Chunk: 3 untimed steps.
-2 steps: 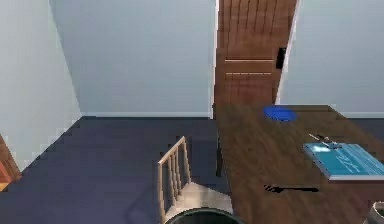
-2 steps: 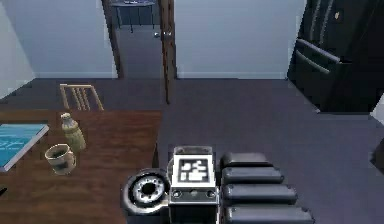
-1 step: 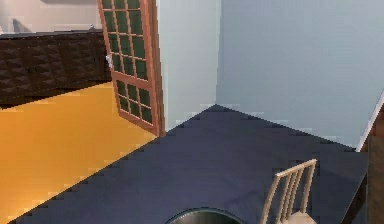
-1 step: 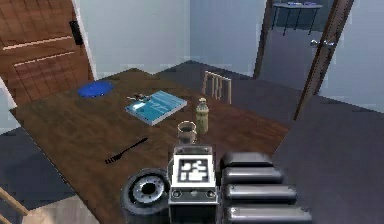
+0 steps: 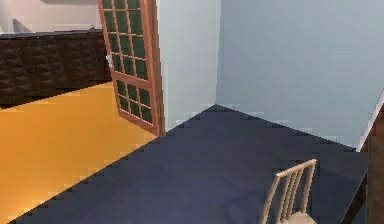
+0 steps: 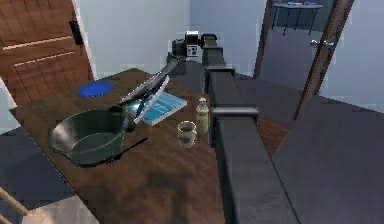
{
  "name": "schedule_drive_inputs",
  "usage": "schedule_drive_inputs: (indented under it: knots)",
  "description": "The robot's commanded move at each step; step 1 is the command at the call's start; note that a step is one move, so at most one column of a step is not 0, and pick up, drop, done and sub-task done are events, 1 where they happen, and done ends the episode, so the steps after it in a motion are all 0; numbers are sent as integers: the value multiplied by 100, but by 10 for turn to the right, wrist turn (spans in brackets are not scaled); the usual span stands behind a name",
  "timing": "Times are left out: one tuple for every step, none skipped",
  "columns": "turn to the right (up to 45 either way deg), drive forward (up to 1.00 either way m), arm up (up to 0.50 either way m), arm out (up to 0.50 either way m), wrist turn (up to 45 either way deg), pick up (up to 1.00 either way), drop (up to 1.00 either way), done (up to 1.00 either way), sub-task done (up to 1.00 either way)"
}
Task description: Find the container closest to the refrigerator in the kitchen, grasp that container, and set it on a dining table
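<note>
My arm (image 6: 235,140) is reaching over the wooden table (image 6: 150,185). The gripper (image 6: 135,112) is hanging by a grey pan (image 6: 85,138), and I cannot tell if it is holding anything. A small jar (image 6: 186,131) and a bottle (image 6: 202,113) are standing on the table beside the arm.

A dark wooden table (image 6: 150,185) carries a dark frying pan (image 6: 88,137). At eleven o'clock from the pan lies a flat blue disc (image 6: 95,91), and at two o'clock a pale blue book-like slab (image 6: 163,110). A small jar (image 6: 186,130) and a small bottle (image 6: 202,114) stand at three o'clock from the pan, just beside the arm (image 6: 235,140). The gripper (image 6: 135,112) reaches toward eight o'clock over the pan's rim and the slab; whether it holds anything cannot be told. A brown door (image 6: 35,50) stands at ten o'clock of the view, and a dark-framed doorway (image 6: 322,70) at two.
</note>
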Motion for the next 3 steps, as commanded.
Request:
schedule_drive_inputs:
  knots:
    - [0,0,0,0,450,0,0,0,0]
    - [0,0,0,0,90,0,0,0,0]
    - [0,0,-2,0,0,0,0,0,0]
